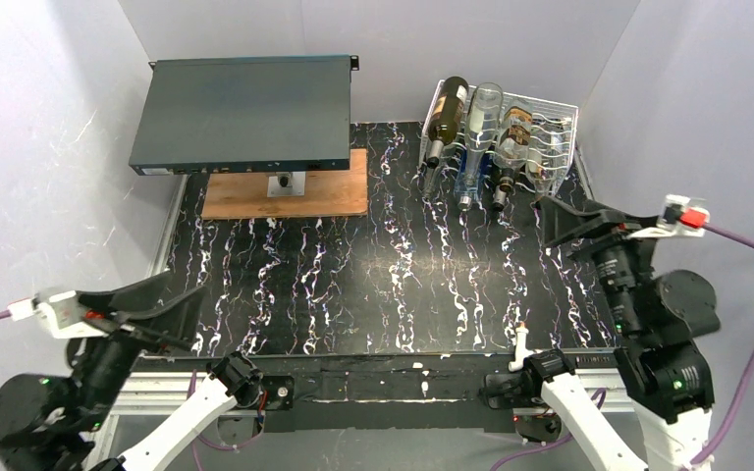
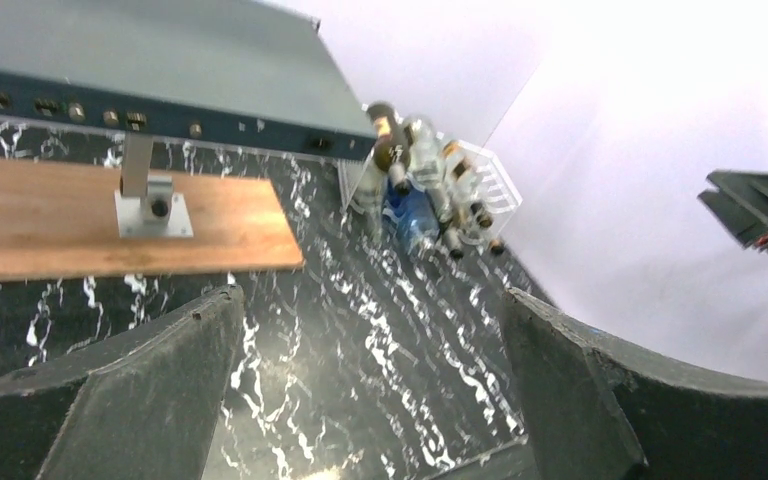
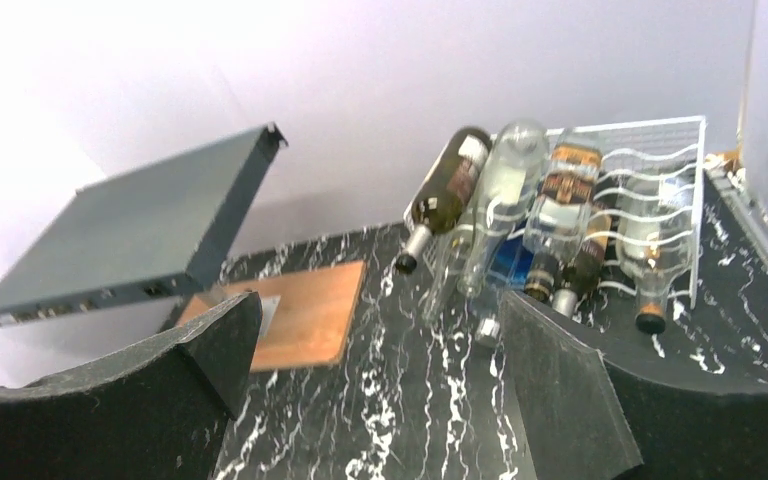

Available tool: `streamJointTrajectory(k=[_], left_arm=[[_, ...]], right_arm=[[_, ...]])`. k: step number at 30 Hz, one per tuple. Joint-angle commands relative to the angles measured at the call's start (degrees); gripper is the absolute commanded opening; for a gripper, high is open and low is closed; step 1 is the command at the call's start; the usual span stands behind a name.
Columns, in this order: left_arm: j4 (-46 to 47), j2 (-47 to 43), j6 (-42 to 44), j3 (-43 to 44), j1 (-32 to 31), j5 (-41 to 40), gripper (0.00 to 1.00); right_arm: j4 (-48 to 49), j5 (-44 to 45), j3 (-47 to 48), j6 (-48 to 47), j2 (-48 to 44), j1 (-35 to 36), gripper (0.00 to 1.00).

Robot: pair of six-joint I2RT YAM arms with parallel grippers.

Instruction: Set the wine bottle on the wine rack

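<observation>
The white wire wine rack [image 1: 562, 118] stands at the table's back right. Several bottles lie in it with their necks toward me. A dark wine bottle [image 1: 447, 116] with a pale label lies at the rack's left end, beside a clear bottle [image 1: 482, 118]. The rack [image 3: 675, 150] and the dark bottle [image 3: 445, 190] also show in the right wrist view, and more faintly in the left wrist view [image 2: 495, 185]. My left gripper [image 1: 185, 294] is open and empty at the near left [image 2: 370, 300]. My right gripper [image 1: 548, 224] is open and empty just in front of the rack [image 3: 380, 300].
A dark flat metal box [image 1: 241, 113] sits raised on a small stand on a wooden board [image 1: 329, 196] at the back left. The black marbled tabletop [image 1: 373, 285] is enclosed by white walls on three sides.
</observation>
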Motion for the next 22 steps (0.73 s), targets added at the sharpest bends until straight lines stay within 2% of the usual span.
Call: streamJointTrajectory(k=[1,4,8,22], left_arm=[[-1.1,0.5,1.2,5.3,-0.2,-1.7,0.99],[-1.3,0.4,2.1,7.1,-0.1,-2.2,0.99],[-1.9,0.6,1.8,8.3,-0.1,-2.2,0.99],[-2.2,3.1,-0.6,8.5,-0.1,-1.1,0.99]], right_arm=[[3.5,6.1,4.1,-0.5,-2.4,0.0,0.98],[3.5,8.3,4.7,-0.7,-3.3,0.0,0.98],[3.1,6.8,6.0,-1.4,-2.8,0.0,0.98],[3.1,8.1,6.9,-1.6,-1.2,0.0,0.98]])
